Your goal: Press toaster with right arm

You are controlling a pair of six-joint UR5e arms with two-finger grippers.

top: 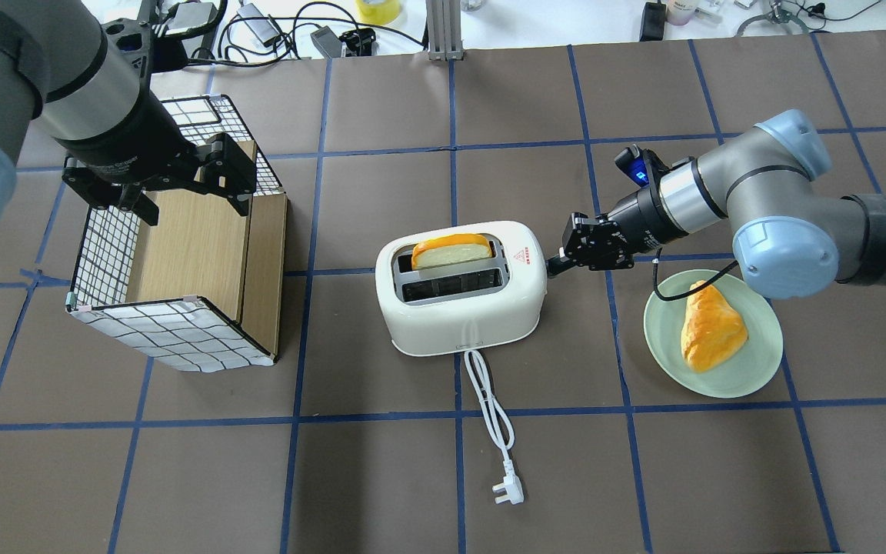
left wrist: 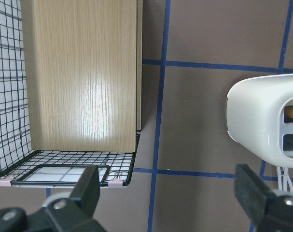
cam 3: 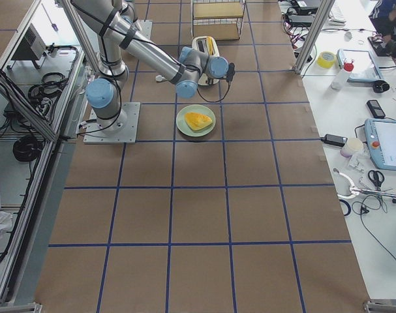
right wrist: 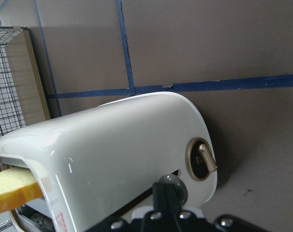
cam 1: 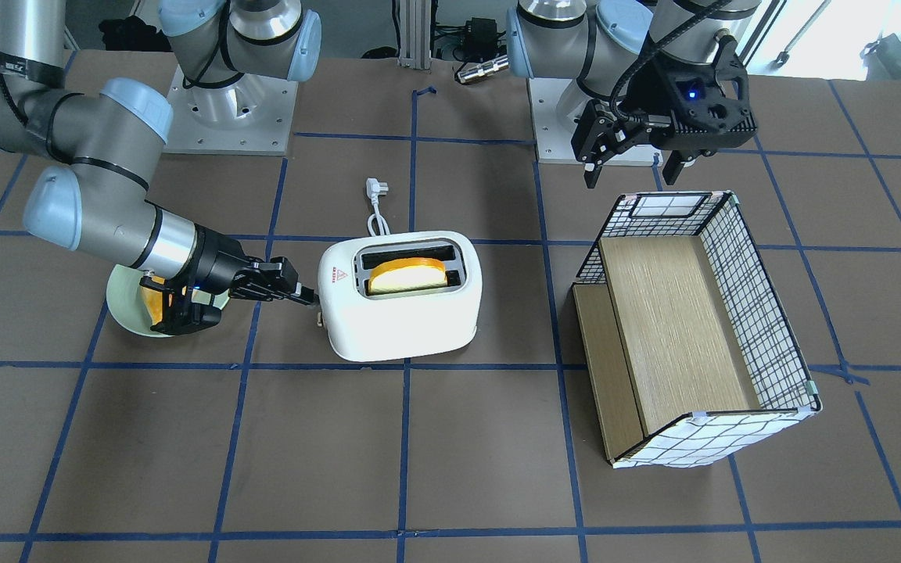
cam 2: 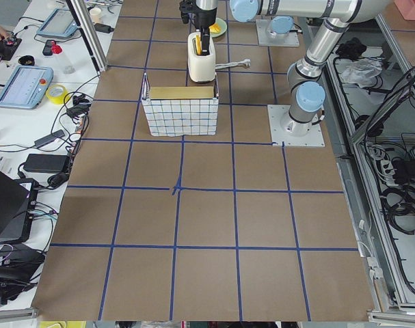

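**Right fingers at toaster's end face**

I see the right gripper (top: 555, 267) with fingers pressed together, tip at the near end of the toaster (top: 462, 327), beside the dial (right wrist: 201, 159). Toaster sits mid-table, its long axis continuing the gripper's line. Left gripper (cam 1: 632, 164) is spread, well beyond, over the basket (top: 174, 335).

This is looking like a robotics lab: blue tape lines (cam 3: 172, 189) are gridding the brown-covered table (cam 3: 263, 215), the right arm (cam 3: 149, 52) is standing bolted to a metal plate (cam 3: 129, 127), a teach pendant (cam 3: 387, 141) and tape roll (cam 3: 326, 59) are lying on a side bench (cam 3: 354, 98), and cables (cam 3: 27, 147) are coiling beside aluminium framing (cam 3: 21, 99).
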